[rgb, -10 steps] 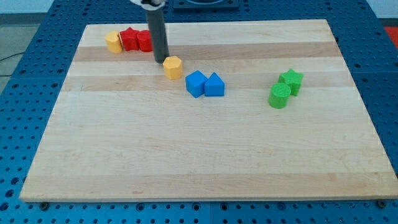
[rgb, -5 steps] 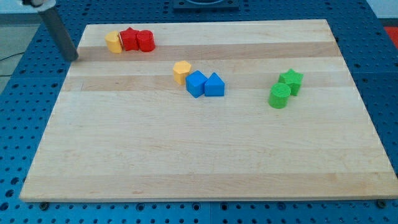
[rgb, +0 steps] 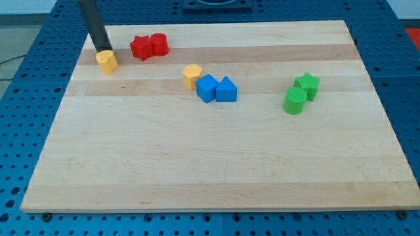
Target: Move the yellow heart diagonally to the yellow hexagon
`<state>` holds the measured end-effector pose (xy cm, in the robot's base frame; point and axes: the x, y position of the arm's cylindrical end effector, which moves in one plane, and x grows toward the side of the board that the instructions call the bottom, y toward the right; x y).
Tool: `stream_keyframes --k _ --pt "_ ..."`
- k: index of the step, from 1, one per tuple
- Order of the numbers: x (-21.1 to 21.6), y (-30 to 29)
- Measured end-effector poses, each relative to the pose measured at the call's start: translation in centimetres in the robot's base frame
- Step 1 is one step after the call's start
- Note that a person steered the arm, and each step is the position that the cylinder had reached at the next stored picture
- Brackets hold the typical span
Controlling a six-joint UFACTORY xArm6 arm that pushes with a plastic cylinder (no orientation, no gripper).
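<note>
The yellow heart (rgb: 106,62) lies near the board's top left corner. My tip (rgb: 103,50) stands right behind it, touching its top edge. The yellow hexagon (rgb: 191,75) sits to the right and a little lower, touching the left side of a blue cube (rgb: 207,88). The heart and the hexagon are well apart.
A red star (rgb: 140,47) and a red cylinder (rgb: 159,44) stand together at the top, right of the heart. A blue triangular block (rgb: 227,90) touches the blue cube. A green star (rgb: 307,84) and a green cylinder (rgb: 294,101) sit at the right.
My tip first nudged the hexagon right against the blue cube, swung off the board's left, then came in and pushed the heart down and left, away from the red blocks.
</note>
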<state>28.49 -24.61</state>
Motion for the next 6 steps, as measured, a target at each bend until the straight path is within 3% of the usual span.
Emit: stream_keyframes --k 1,3,5,6 --pt "3.8 2.5" --pt "7.5 -1.0" --pt "12.8 12.2" --pt "14.4 11.9"
